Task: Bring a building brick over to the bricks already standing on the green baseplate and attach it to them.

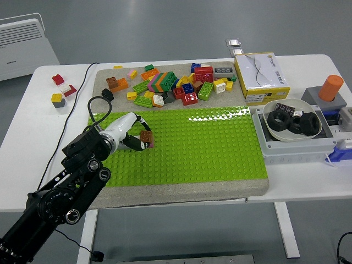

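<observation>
While the white table [308,181] lay under even light, the left hand [127,133], a silver-white shell with dark jointed fingers on a black, bolted arm coming in from seven o'clock, rested low over the left part of the studded lime-green plastic baseplate [209,146]. Its fingers curled around a small brown building brick [146,135], which sat on top of a small pink brick [149,144] standing on the baseplate; whether the two were fully pressed together could not be told. A black cable [98,104] looped up from the wrist toward eleven o'clock. The baseplate lay on a grey, felt-like mat [181,190] with rounded corners. At twelve o'clock from the hand, on the mat's far strip, a loose heap of glossy plastic bricks [176,85] spread in orange, yellow, green, red, blue and white, some stacked, most tumbled. Well apart at ten o'clock, near the table's left edge, sat three small bricks in red, white and yellow-grey [61,91]. Toward two o'clock stood a yellow-and-white cardboard box [259,77]; just beside it, at three o'clock from the hand, a grey plastic tray [297,146] bore a white round bowl [272,113] holding black rubber tyres [300,122]. Beyond it an orange cylinder [331,87] stood upright on a grey block. Nothing lay between the hand and the heap except bare green studs. Only the left arm showed.
</observation>
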You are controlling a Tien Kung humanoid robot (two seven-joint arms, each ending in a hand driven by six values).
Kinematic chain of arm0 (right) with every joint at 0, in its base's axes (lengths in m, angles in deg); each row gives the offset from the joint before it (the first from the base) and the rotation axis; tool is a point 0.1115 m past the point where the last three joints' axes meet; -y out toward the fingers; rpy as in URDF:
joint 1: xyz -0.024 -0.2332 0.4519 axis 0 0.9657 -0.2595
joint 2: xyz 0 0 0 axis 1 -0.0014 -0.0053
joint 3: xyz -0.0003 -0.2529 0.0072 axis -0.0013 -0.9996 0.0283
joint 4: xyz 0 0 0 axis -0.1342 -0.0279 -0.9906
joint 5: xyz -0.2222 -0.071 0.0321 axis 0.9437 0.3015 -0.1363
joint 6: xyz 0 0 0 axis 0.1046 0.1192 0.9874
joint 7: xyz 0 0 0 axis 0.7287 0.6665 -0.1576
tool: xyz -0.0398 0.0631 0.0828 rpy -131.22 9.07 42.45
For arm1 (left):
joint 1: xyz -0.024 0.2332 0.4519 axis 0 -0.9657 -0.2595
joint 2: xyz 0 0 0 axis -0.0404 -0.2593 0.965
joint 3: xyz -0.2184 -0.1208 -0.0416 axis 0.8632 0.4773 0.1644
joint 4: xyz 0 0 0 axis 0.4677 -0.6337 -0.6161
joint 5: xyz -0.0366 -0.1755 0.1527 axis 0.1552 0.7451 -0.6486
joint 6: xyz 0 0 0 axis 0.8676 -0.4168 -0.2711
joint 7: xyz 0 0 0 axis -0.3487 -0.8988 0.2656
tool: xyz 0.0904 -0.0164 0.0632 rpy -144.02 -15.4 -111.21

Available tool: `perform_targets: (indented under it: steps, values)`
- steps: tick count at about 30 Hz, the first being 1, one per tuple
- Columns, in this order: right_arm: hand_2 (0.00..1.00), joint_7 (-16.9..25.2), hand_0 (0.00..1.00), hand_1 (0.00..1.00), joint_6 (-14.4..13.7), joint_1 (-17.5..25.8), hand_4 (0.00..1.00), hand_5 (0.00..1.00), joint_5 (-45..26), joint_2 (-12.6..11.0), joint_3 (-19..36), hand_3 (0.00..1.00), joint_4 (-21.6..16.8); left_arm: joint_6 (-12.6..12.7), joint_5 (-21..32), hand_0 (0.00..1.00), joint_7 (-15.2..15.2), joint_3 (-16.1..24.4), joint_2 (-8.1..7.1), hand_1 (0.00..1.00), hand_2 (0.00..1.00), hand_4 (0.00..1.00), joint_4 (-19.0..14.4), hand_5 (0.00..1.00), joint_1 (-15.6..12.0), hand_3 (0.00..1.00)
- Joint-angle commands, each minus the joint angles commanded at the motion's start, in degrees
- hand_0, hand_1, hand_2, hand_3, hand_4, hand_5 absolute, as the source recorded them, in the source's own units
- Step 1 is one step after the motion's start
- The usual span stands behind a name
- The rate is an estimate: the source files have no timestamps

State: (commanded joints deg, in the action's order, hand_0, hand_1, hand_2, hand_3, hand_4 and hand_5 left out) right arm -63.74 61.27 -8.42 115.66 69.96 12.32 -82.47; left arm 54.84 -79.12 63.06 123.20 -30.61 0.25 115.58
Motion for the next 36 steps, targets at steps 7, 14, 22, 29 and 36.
perform_targets:
  steps: [7, 14, 22, 29, 36]
  values:
    - [0.725, 0.0, 0.671, 0.623, 0.0, 0.0, 0.871, 0.998, 0.2, 0.0, 0.4, 0.792, 0.0, -0.1, 0.1, 0.958, -0.1, -0.1, 0.08, 0.933, 0.87, 0.645, 0.4, 0.066, 0.0, 0.452]
    - [0.725, 0.0, 0.67, 0.623, 0.0, 0.0, 0.871, 0.998, 0.3, 0.0, 0.4, 0.793, 0.0, 0.2, 0.0, 0.95, -0.6, 0.0, 0.15, 0.935, 0.88, 0.53, 0.7, 0.085, 0.0, 0.474]
    - [0.725, 0.0, 0.67, 0.622, -0.1, 0.0, 0.87, 0.998, 0.1, 0.0, 0.2, 0.792, 0.0, 0.3, 0.0, 0.943, -0.9, 0.1, 0.16, 0.936, 0.885, 0.462, 0.9, 0.07, 0.1, 0.518]
    - [0.724, 0.0, 0.67, 0.622, -0.1, 0.0, 0.869, 0.998, 0.2, 0.0, 0.2, 0.79, 0.0, 0.3, 0.1, 0.94, -0.9, 0.1, 0.19, 0.938, 0.888, 0.46, 1.2, 0.067, 0.0, 0.519]
    - [0.723, 0.1, 0.67, 0.621, 0.0, 0.0, 0.867, 0.998, 0.5, 0.0, 0.5, 0.79, 0.0, 0.4, 0.0, 0.935, -1.0, 0.1, 0.19, 0.938, 0.889, 0.456, 1.3, 0.058, 0.0, 0.528]
